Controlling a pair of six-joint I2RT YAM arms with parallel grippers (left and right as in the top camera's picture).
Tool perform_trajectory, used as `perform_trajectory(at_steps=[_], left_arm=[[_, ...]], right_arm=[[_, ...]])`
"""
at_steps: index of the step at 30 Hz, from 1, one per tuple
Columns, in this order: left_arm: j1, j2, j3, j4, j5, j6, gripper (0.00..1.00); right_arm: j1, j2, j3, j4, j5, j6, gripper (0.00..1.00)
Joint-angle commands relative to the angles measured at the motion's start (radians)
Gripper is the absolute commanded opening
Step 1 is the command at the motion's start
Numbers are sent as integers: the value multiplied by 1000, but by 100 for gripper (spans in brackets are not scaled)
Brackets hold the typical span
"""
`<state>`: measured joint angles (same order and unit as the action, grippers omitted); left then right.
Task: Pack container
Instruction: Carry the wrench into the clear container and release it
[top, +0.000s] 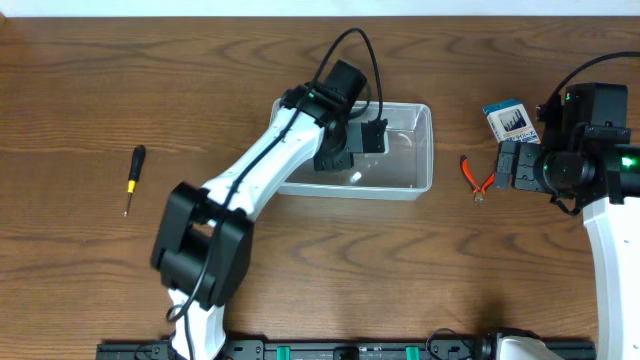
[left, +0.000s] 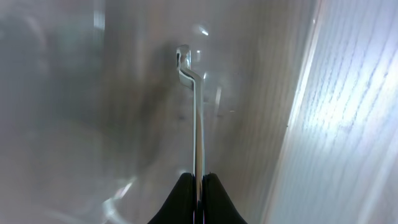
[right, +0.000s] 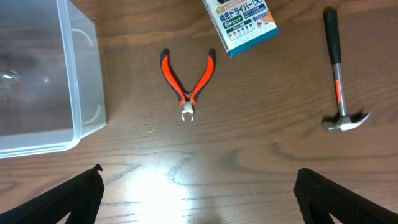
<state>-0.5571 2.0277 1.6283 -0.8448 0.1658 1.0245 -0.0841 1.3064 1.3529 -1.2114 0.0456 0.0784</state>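
**Tool held over bin floor as left arm packs container**

Slim metal tool, bent at its far end, is clamped edge-on between the closed fingers of the left gripper, which reaches inside the clear container at the middle of the wooden table. Whether the tool's tip touches the plastic floor cannot be told from the wrist view. To finish this placement well, the arm should probably sink until the tool sits just above the floor, tilt it flat along the bin's long side, then part the fingers only a little so it does not bounce or skid. A straight lift out should keep the wrist off the near wall. Outside, the right gripper hangs with its fingers spread wide and holding nothing, above red-handled pliers just beside the container's right end. A blue-and-white box and a hammer lie near them; a screwdriver lies well apart on the left.
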Motion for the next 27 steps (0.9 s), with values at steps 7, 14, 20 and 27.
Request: perform_trajectory(at_steps=[7, 14, 20, 27], left_arm=[[4, 57, -2, -18, 37, -5, 6], [4, 63, -2, -34, 36, -24, 42], [4, 59, -2, -43, 27, -58, 58], [9, -74, 8, -78, -125, -143, 64]], right_arm=[[-5, -5, 13, 0, 11, -17, 99], [-7, -5, 13, -2, 11, -25, 99], [-7, -5, 13, 3, 11, -25, 99], [-10, -5, 13, -8, 11, -25, 99]])
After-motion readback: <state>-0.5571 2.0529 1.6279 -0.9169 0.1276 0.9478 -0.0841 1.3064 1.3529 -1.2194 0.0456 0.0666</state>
